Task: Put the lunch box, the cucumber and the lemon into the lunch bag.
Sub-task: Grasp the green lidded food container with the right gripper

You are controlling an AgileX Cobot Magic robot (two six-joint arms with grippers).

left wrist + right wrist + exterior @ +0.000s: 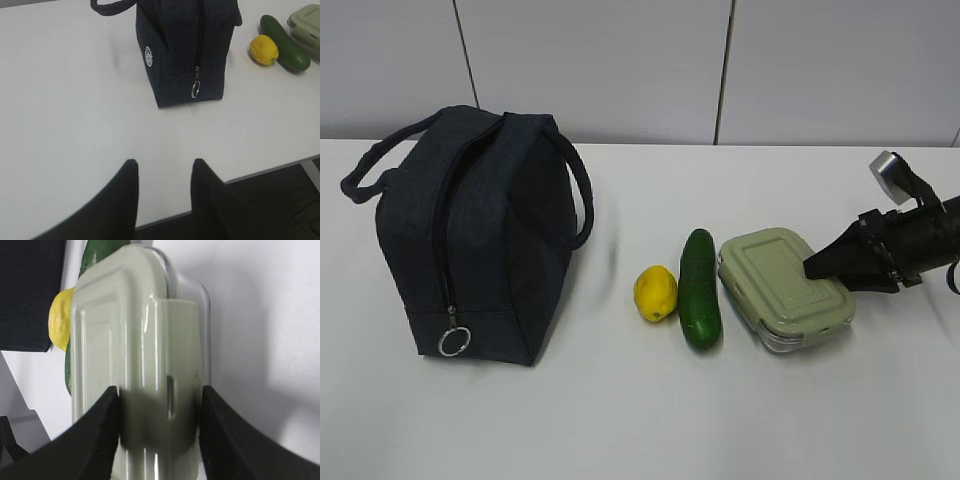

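I see the lunch box (783,287) lying flat on the white counter (620,420) at the right, sage lid up, with my right claw (159,410) straddling its right edge, one finger over the lid and the other outside it. The cucumber (700,290) lies just beside the box on its left, and the lemon (655,293) sits near the cucumber's other side. The lunch bag (470,235) stands upright well apart at the left, zipper closed, ring pull (453,341) hanging low. My left claw (162,172) hovers partly spread over bare counter, holding nothing.
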